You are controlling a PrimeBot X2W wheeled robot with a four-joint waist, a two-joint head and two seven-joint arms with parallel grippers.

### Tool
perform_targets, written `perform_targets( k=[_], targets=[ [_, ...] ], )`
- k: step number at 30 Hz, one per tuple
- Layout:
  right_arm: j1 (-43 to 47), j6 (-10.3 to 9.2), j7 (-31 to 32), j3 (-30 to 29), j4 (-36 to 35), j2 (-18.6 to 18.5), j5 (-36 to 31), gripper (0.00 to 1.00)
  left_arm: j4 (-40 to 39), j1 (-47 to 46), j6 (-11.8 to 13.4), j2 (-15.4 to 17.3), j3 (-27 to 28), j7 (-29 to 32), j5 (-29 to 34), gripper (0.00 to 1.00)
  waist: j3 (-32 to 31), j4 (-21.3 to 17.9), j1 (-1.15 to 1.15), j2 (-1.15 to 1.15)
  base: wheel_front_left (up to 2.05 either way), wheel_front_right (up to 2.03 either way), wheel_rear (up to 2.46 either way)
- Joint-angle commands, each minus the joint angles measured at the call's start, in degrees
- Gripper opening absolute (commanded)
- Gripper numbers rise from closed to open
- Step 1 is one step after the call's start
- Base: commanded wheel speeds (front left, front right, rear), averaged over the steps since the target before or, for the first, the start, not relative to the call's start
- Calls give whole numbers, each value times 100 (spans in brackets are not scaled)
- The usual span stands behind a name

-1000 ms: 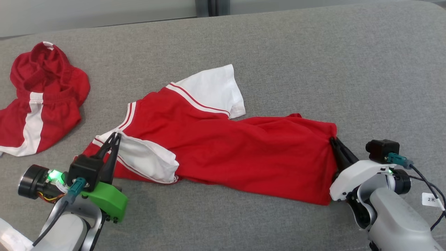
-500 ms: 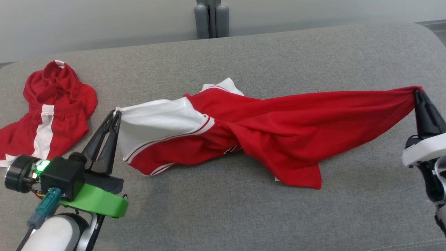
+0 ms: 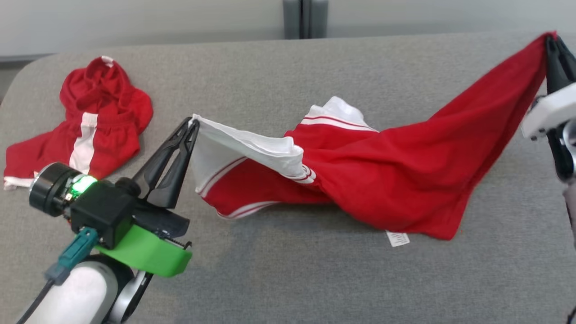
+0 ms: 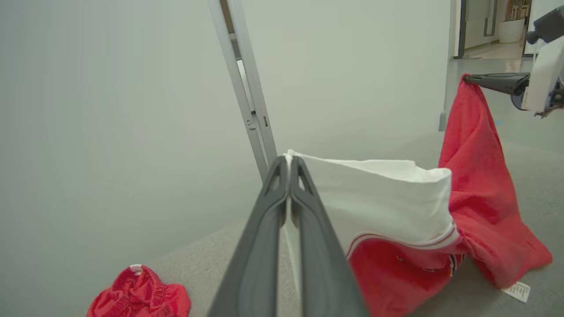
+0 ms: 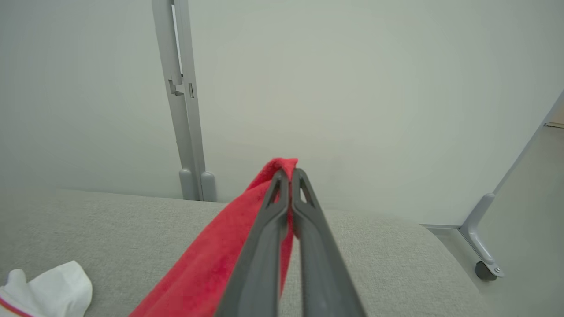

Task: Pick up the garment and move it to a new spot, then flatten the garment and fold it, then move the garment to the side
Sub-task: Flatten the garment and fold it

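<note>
A: Flagging risks. Your left gripper (image 3: 192,122) is clamped on the white sleeve edge at the nine o'clock end of the red-and-white knit jersey shirt (image 3: 396,180). Your right gripper (image 3: 551,41) is pinched closed on a red hem corner at two o'clock and sits farther back.

B: Where's the shirt sitting?

A: It's strung between both grippers, twisted. The belly sags onto the grey fabric table top (image 3: 288,279).

B: What goes wrong?

A: Both bites look thin, right on the cloth edge. If you pull apart harder, I'd expect a corner to slip out. The twist likely sets down as a crease, so flattening fails. Dragging the belly could bunch it. Swing toward ten o'clock and you may land on the crumpled red shorts with the white side stripe (image 3: 99,117), lying well apart from the shirt.

B: Counts?

A: Two grippers, one held shirt and one pair of shorts. One white care label (image 3: 398,238) hangs at the shirt's six o'clock edge, and one grey upright post (image 3: 305,18) stands at twelve o'clock.
</note>
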Motion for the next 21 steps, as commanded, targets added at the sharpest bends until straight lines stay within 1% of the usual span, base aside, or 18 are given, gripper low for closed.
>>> perform_targets(
  k=[1,3,5,7,9,12,17,21],
  targets=[
    [-243,-5,-197,54,279,103,-169,100,150,-122,-52,-44,-40,-71,67,0,307,293,0,0,0,0,0],
    [-450,-5,-480,192,628,291,-324,100,340,-154,-86,-122,-118,-142,89,0,329,293,0,0,0,0,0],
    [-532,-6,-702,306,806,368,-362,100,483,-171,-76,-158,-149,-225,143,0,324,256,0,0,0,0,0],
    [-390,-6,-820,395,812,447,-321,100,582,-131,-18,-192,-146,-314,171,0,304,185,0,0,0,0,0],
    [-79,-6,-862,508,675,542,-176,100,660,-77,43,-168,-106,-407,229,0,273,99,0,0,0,0,0],
    [514,-6,-864,640,78,557,151,100,750,-13,143,-119,-46,-535,309,0,248,-34,0,0,0,0,0],
    [2168,-6,-864,876,-1046,600,517,100,904,99,283,-123,50,-746,317,0,148,-246,0,0,0,0,0],
    [3385,-6,-865,973,-1696,752,668,100,994,195,334,-133,87,-842,265,0,33,-359,0,0,0,0,0]
  ],
)
